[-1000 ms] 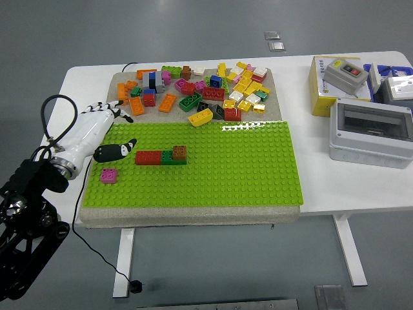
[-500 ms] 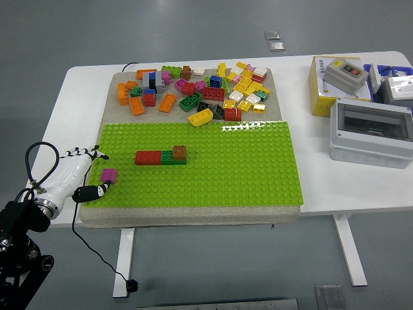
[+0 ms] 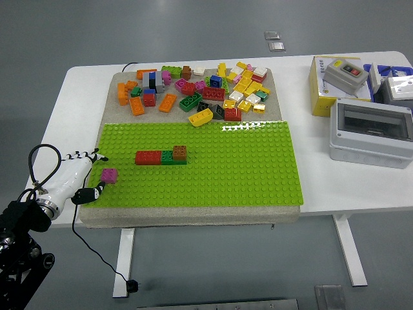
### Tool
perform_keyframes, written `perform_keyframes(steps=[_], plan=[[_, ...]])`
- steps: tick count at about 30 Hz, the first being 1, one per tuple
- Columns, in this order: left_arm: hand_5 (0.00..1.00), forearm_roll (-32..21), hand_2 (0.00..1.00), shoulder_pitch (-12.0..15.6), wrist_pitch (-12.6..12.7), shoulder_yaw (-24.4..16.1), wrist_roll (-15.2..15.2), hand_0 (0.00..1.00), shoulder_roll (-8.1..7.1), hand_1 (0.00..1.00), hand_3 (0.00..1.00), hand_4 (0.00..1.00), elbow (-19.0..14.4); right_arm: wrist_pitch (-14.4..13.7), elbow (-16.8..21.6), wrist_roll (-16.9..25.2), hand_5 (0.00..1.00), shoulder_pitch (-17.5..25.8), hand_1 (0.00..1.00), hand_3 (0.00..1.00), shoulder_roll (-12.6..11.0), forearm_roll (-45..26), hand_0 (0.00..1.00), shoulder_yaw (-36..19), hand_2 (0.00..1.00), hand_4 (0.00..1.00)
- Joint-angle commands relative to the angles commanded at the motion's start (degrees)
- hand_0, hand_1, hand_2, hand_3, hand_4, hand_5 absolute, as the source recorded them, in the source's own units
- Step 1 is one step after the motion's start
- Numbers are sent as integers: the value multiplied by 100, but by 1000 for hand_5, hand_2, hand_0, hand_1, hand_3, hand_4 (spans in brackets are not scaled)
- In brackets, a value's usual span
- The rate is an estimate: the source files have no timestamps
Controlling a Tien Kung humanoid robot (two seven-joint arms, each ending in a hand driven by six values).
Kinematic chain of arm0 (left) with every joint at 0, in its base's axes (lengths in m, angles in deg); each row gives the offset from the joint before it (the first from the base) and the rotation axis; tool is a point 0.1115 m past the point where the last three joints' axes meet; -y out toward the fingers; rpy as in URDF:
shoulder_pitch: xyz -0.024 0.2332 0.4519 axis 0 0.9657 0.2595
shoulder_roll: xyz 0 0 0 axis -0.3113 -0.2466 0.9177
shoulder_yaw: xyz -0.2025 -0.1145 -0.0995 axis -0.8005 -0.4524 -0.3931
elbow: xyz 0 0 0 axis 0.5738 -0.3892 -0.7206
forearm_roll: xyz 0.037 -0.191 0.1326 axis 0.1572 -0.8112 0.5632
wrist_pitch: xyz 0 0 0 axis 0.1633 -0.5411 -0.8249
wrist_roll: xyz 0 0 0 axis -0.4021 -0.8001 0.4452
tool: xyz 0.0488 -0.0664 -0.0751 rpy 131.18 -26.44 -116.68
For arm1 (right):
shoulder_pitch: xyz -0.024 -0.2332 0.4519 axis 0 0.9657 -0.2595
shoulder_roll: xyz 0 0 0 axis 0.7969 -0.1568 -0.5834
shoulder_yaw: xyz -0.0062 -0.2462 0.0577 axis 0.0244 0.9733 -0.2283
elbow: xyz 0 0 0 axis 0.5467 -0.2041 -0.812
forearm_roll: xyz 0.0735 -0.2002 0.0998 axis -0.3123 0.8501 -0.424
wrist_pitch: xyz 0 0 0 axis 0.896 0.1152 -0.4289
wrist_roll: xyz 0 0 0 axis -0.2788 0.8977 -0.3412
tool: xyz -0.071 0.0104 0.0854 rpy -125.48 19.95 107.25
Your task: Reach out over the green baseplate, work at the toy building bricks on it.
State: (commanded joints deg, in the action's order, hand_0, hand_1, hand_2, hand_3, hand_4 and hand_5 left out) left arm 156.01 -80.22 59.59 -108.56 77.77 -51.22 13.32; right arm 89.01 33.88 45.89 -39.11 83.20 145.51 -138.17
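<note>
Clearly lowered, left robot hand (image 3: 80, 175) overlaps pink brick (image 3: 109, 175)

Glossy studded plastic on the green baseplate (image 3: 219, 168), catching glare along the far edge. Same shiny plastic on the loose bricks (image 3: 193, 90). Rough, grainy matt mat (image 3: 193, 216) underneath. Smooth white table (image 3: 84, 90). Glossy white shell on the left hand (image 3: 74, 177).

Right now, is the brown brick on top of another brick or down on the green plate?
On top: the brown brick sits on the green brick.
</note>
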Motion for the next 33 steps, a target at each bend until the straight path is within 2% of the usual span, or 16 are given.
perform_keyframes(steps=[6, 16, 23, 33], plan=[[127, 0, 996, -10, -41, -8, 21, 998, 39, 957, 809, 605, 73, 5, 0, -8, 885, -2, 611, 691, 9, 31, 697, -13, 571, 372], [126, -1, 998, -3, -130, -55, 55, 998, 72, 961, 795, 600, 15, 21, 0, -29, 890, -11, 611, 693, 21, 97, 697, -28, 574, 372], [125, -176, 998, 52, -213, -206, 70, 998, 181, 961, 794, 599, -98, 28, 0, -36, 890, -23, 611, 692, 26, 131, 697, -29, 581, 371], [126, -204, 998, -9, -254, -238, 71, 998, 253, 961, 792, 599, -54, 31, 0, -33, 891, -21, 611, 694, 29, 104, 696, -20, 581, 371]])
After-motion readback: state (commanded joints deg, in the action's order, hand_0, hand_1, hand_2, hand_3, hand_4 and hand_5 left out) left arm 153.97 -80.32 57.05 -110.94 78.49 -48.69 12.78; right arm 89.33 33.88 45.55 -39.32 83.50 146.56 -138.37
